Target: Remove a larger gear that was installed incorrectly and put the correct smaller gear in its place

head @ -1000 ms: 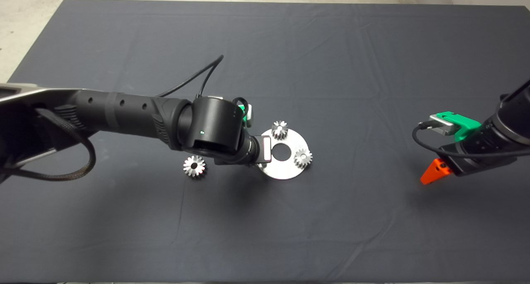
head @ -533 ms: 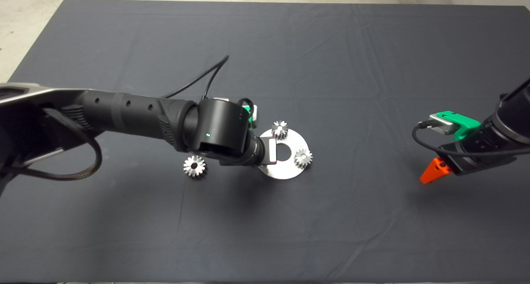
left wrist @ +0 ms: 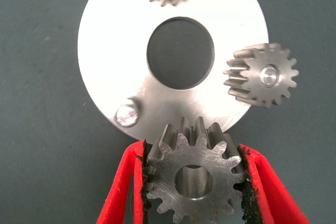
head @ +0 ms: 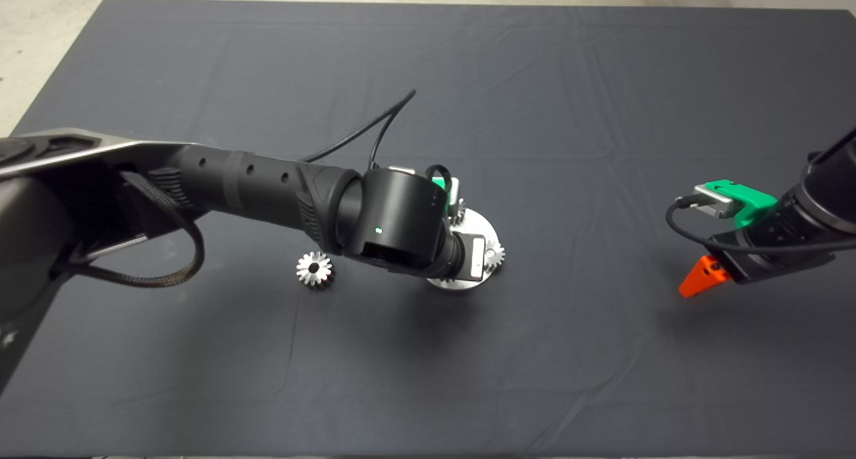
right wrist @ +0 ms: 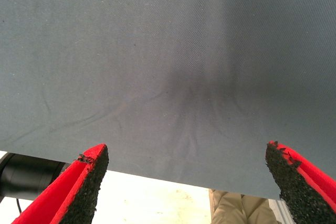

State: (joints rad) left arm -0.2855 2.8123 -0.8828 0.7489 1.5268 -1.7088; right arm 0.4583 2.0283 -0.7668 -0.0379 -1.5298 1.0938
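The left gripper (left wrist: 193, 182) has its jaws tight on the smaller gear (left wrist: 192, 177), over the round plate (left wrist: 113, 35). The right gripper (right wrist: 186, 182) waits with jaws wide open, holding nothing.

Matt cloth mat (head: 602, 77); shiny metal disc (left wrist: 115, 35)

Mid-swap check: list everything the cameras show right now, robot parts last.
larger gear: one, shiny silver, flat on the mat, left of the plate
smaller gear: one, silver-grey, clamped in the left gripper at the plate's edge
mounted small gears: two, silver, on the plate's pins
bare pin: one, silver, on the plate
round plate: one, silver, mid-mat
mat: one, dark grey
person's leg: one, khaki, beyond the mat
left gripper: red fingers, over the plate
right gripper: red fingers, open, waiting at the mat's right side
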